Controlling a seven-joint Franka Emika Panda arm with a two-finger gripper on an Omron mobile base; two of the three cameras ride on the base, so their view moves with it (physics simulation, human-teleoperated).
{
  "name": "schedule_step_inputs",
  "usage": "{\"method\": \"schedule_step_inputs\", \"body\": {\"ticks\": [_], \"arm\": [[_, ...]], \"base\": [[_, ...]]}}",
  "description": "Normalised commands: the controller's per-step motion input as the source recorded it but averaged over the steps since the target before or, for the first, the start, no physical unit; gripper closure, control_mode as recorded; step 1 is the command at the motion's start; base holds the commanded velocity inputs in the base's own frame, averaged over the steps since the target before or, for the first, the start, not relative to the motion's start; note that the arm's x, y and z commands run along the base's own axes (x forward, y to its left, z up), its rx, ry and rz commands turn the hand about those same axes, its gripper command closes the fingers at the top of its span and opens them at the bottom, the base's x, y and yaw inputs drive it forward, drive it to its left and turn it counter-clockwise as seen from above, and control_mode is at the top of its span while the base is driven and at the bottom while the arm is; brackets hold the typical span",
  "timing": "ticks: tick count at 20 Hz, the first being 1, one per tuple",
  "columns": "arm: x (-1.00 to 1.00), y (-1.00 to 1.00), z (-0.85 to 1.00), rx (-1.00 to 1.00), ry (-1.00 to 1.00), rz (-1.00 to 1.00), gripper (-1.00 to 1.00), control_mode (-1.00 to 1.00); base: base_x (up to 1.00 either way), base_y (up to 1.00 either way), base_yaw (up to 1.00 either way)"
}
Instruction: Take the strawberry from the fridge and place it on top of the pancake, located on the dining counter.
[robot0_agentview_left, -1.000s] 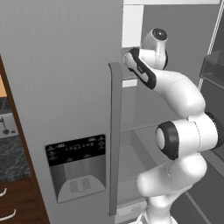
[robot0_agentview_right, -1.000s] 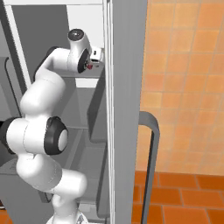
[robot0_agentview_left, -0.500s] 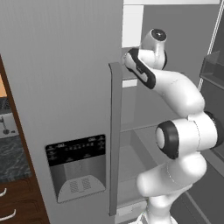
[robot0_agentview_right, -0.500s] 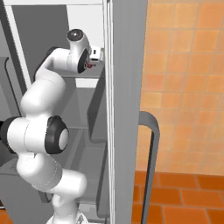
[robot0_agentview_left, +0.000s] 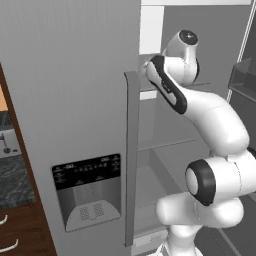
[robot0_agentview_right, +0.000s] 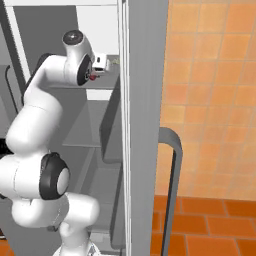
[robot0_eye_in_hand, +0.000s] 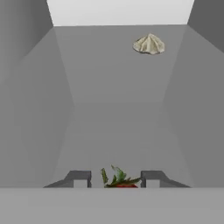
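Observation:
The fridge (robot0_agentview_left: 75, 100) stands open, and my arm reaches up onto an upper grey shelf (robot0_eye_in_hand: 118, 109) inside it. In the hand view the strawberry (robot0_eye_in_hand: 120, 180), dark red with green leaves, sits between my two fingertips (robot0_eye_in_hand: 81, 177), which press against its sides. My gripper (robot0_eye_in_hand: 116, 178) is shut on the strawberry, low on the shelf floor. In the right base view the gripper (robot0_agentview_right: 102, 64) points into the shelf beside the door edge (robot0_agentview_right: 142, 125). The pancake and the dining counter are out of view.
A small pale lump (robot0_eye_in_hand: 149, 44) lies at the back right of the same shelf. Grey fridge walls close in on both sides. The left door with its dispenser panel (robot0_agentview_left: 87, 187) and long handle (robot0_agentview_left: 131, 160) stands close to the arm. An orange tiled wall (robot0_agentview_right: 215, 100) is to the right.
The jaws have closed from wide open onto the strawberry. The arm has drawn back with the strawberry, and the base views have hardly moved.

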Motion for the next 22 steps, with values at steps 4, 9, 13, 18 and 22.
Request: {"method": "schedule_step_inputs", "body": {"ticks": [4, 9, 13, 18, 22], "arm": [[-1.0, 0.18, 0.18, 0.0, -0.02, 0.0, 1.0, -1.0], [-1.0, 0.0, 0.04, 0.0, -0.07, 0.0, 1.0, -1.0], [-0.29, 0.0, -0.02, 0.0, 0.01, 0.0, 1.0, -1.0], [-0.21, 0.0, -0.03, 0.0, -0.04, 0.0, 1.0, 1.0], [0.0, 0.0, 0.0, 0.0, 0.0, 0.0, 1.0, 1.0]], "base": [[0.0, 0.0, 0.0], [0.0, 0.0, 0.0], [0.0, 0.0, 0.0], [-0.2, 0.0, 0.0], [-1.0, 0.18, 0.0]]}}
